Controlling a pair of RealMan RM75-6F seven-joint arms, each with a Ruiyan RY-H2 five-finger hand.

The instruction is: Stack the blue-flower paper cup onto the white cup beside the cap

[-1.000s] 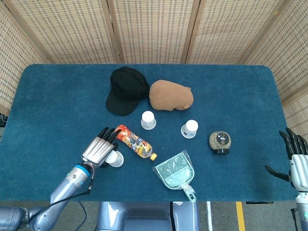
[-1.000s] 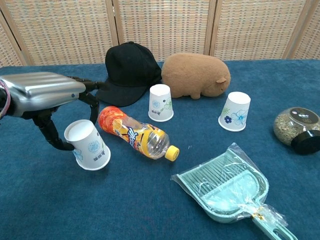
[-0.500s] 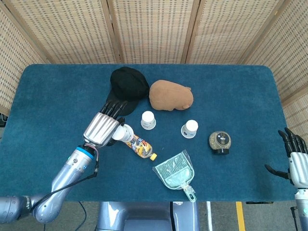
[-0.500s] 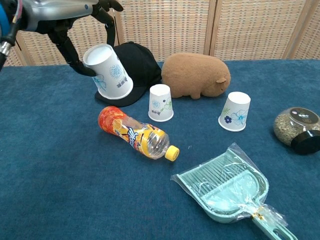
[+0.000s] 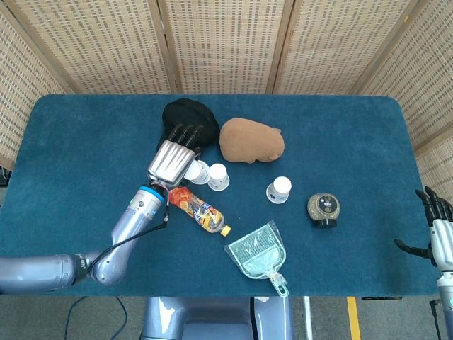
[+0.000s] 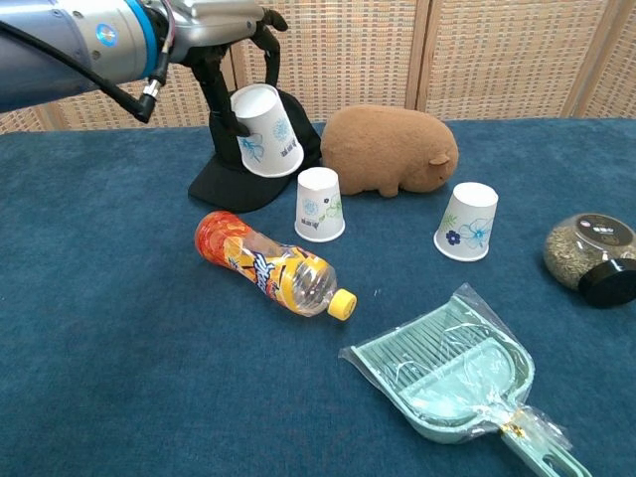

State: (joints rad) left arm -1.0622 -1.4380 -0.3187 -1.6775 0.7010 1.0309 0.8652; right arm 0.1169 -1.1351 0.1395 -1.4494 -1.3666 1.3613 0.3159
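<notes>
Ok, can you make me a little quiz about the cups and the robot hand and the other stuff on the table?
1. True or false: the left robot hand holds the blue-flower paper cup up off the table.
2. Which thing lies on its side in front of the white cup beside the cap? A) orange drink bottle B) brown plush toy C) spice jar
3. Fill in: the green dustpan is wrapped in clear ____.

Key:
1. True; the cup is tilted in the air, near the black cap.
2. A, the orange drink bottle.
3. Plastic.
</notes>
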